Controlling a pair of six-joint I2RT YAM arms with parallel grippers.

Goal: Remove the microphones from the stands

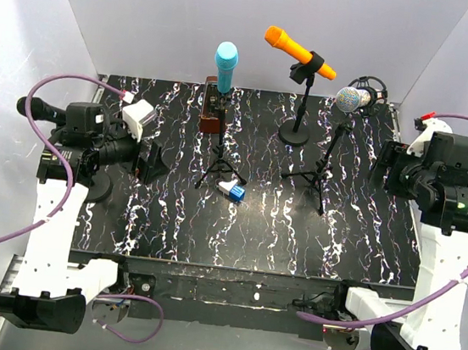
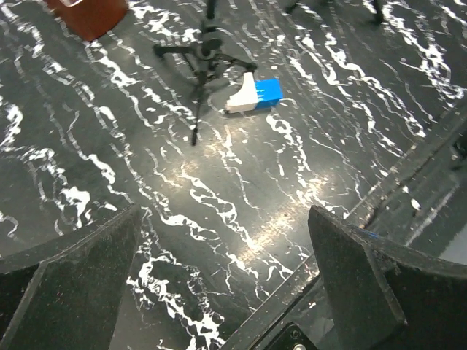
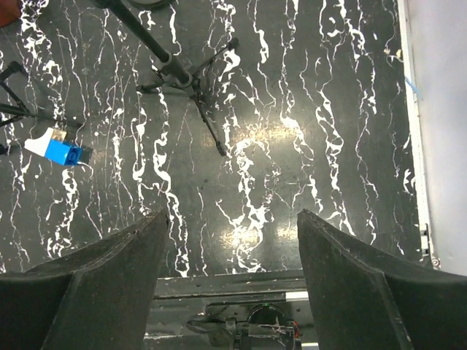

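Four microphones sit on stands around the blue-and-white block point(image 1: 232, 191): black mic far left, blue mic point(image 1: 226, 61) back-left, orange mic point(image 1: 296, 50) behind, silver mic point(image 1: 352, 97) back-right. Left gripper point(image 2: 224, 215) and right gripper point(image 3: 233, 215) gape wide, empty, over bare table point(image 1: 379, 244) flanking the block.

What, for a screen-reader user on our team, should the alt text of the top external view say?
Four stand-mounted microphones on a black marbled table: black microphone far left, teal microphone left, orange microphone centre, silver microphone right. A blue-and-white block lies in front; left arm and right arm flank them, touching nothing.
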